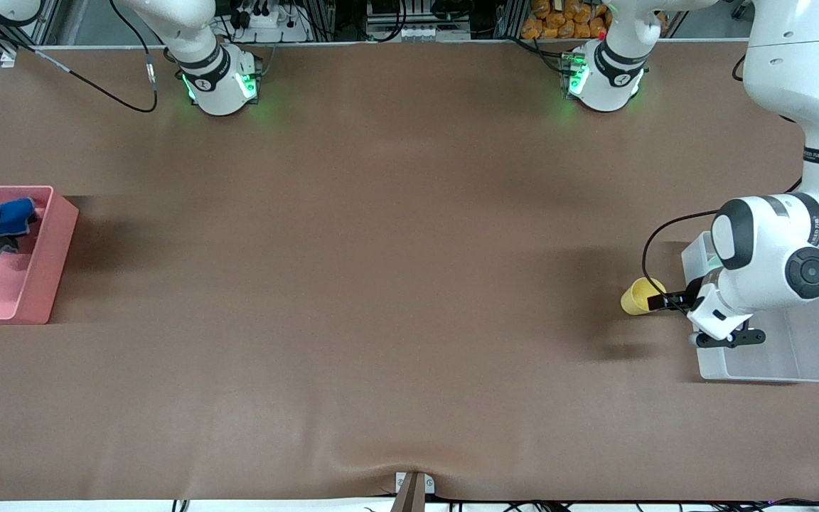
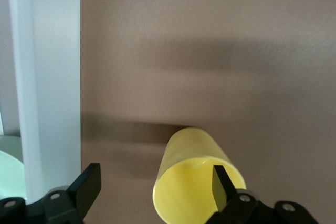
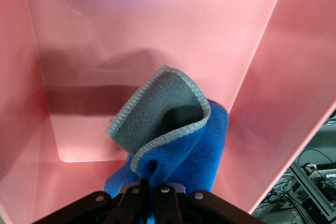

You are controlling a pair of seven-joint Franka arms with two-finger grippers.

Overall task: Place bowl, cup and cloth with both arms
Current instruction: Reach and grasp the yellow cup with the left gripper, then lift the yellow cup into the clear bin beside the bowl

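The yellow cup point(image 1: 638, 296) stands upright on the table, beside the clear bin point(image 1: 807, 355), on the side toward the right arm. Its mouth faces my left gripper point(image 1: 667, 299). In the left wrist view the left gripper point(image 2: 155, 176) is open wide, with one finger point(image 2: 220, 182) inside the cup point(image 2: 189, 156) and the other outside it. The mint-green bowl point(image 2: 7, 169) sits in the clear bin point(image 2: 50, 77). My right gripper point(image 3: 152, 183) is shut on the blue cloth point(image 3: 178, 145) and holds it inside the pink bin point(image 3: 131, 24). The cloth point(image 1: 15, 214) also shows in the front view.
The pink bin point(image 1: 33, 299) stands at the right arm's end of the table. The clear bin stands at the left arm's end. The two arm bases point(image 1: 221, 82) point(image 1: 605, 78) stand along the edge farthest from the front camera.
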